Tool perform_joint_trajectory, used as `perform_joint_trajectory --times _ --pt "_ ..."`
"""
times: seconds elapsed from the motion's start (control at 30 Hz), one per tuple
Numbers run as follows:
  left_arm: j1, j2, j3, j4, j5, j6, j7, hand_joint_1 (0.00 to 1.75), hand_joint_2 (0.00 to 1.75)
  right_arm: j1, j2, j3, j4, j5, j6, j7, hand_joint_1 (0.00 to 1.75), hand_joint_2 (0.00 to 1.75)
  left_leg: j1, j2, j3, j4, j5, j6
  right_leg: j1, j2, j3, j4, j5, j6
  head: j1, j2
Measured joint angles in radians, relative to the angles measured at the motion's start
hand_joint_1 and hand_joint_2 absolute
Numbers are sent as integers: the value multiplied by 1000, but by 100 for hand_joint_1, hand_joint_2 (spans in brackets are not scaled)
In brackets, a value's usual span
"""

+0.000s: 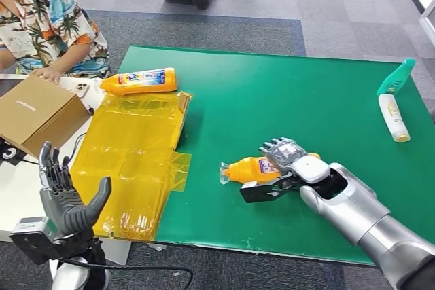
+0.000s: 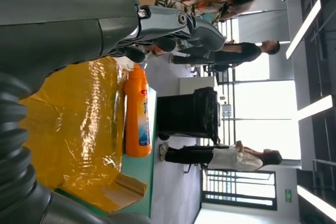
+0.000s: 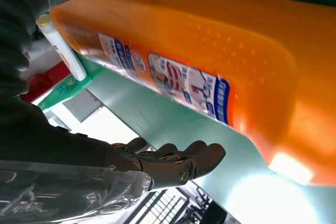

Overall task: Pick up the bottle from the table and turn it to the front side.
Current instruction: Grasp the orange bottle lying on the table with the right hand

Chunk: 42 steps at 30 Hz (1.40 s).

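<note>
Orange bottle on green table, under right hand.

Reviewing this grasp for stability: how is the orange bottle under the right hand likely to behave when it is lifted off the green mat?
The orange bottle lies on its side with the right hand over its body. Its glossy plastic looks smooth, so it may slip. Its flattened, contoured body probably resists rolling on the green mat. It looks rigid; its fill, and so its weight, cannot be judged.

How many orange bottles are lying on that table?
2. One orange bottle lies near the front of the green mat, under the robot's right hand. The other orange bottle lies at the far left, beside the yellow plastic sheet.
</note>
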State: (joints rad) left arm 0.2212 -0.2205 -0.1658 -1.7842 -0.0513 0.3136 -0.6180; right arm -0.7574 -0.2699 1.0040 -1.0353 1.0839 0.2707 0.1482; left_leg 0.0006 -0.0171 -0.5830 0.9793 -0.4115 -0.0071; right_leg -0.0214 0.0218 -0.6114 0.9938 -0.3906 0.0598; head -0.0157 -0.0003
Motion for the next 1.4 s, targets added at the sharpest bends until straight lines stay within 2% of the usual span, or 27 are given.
perform_joint_trajectory --times 0.33,0.6,0.83,1.1,1.13,1.27,1.3,1.4 --pt "-16 1 -4 10 24 3 0 0 175 -5 -33 -16 88 -84 29 -31 0 175 0 0 0 0 0 0 0 0 0 0 0 0 0 0" --pt "-18 2 -15 21 35 0 0 0 175 -5 -49 -32 145 -86 -2 5 0 175 0 0 0 0 0 0 0 0 0 0 0 0 0 0" --pt "-18 2 -19 21 24 0 10 0 175 -4 -28 -45 175 -15 -69 69 0 175 0 0 0 0 0 0 0 0 0 0 0 0 0 0" --pt "-18 2 -18 21 12 -11 17 0 175 -2 8 -65 195 26 -62 73 0 175 0 0 0 0 0 0 0 0 0 0 0 0 0 0" --pt "-18 2 -18 21 12 -13 17 0 175 -2 9 -68 197 30 -54 67 5 175 0 0 0 0 0 0 0 0 0 0 0 0 0 0" --pt "-19 2 -17 21 19 -23 14 0 175 -1 6 -84 204 -3 3 8 166 175 0 0 0 0 0 0 0 0 0 0 0 0 0 0" --pt "-21 3 -18 23 24 -28 11 0 175 -3 1 -90 205 -31 25 -20 172 175 0 0 0 0 0 0 0 0 0 0 0 0 0 0" --pt "-28 6 -18 31 37 -37 1 0 175 -14 -18 -101 207 -103 72 -90 175 175 0 0 0 0 0 0 0 0 0 0 0 0 0 0"
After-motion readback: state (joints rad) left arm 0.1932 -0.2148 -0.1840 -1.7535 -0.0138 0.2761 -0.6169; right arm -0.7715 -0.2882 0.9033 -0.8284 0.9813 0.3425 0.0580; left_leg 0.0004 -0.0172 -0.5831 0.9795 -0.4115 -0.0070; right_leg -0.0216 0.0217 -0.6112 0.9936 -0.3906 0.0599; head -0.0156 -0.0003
